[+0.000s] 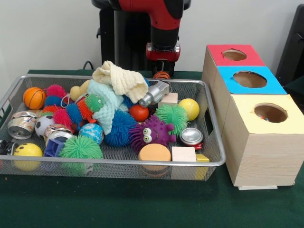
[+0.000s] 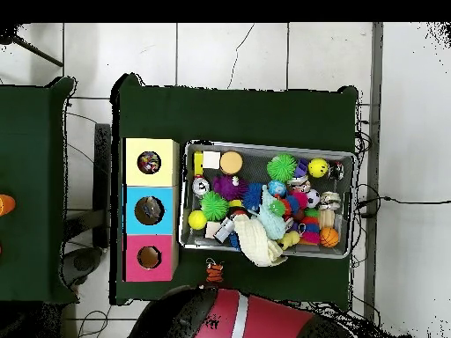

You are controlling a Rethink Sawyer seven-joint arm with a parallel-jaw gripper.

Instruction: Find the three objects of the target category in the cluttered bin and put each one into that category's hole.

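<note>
The tool [image 1: 162, 71] hangs from the red arm behind the far rim of the bin [image 1: 95, 161], just outside the mesh and toward its right half in the front view. An orange toy with black stripes [image 1: 162, 75] sits at the tool's tips, and the tool is open over this striped toy, though the fingers are mostly hidden behind the bin's clutter. In the overhead view the same striped toy [image 2: 214, 272] lies over the green surface [image 2: 238, 114] between the bin [image 2: 269, 147] and the robot's base, outside the mesh, with a pale string loop just above it.

The bin stands on the surface, packed with things: a cream cloth [image 1: 121, 80] draped over a pale blue one at the far middle, a purple spiky toy with eyes [image 1: 151, 133] near the centre, green spiky balls [image 1: 172, 117], a blue spiky ball [image 1: 119, 128], a basketball [image 1: 34, 98] in the far left corner, a yellow ball [image 1: 189, 109], wooden blocks [image 1: 183, 154] at the near rim, and tin cans [image 1: 21, 124].

Beside the bin's right end stand three wooden boxes in a row, each with a round hole: red top [image 1: 234, 54] farthest, blue [image 1: 250, 80] in the middle, yellow [image 1: 269, 113] nearest. The striped toy is well apart from all three holes, closest to the red one
</note>
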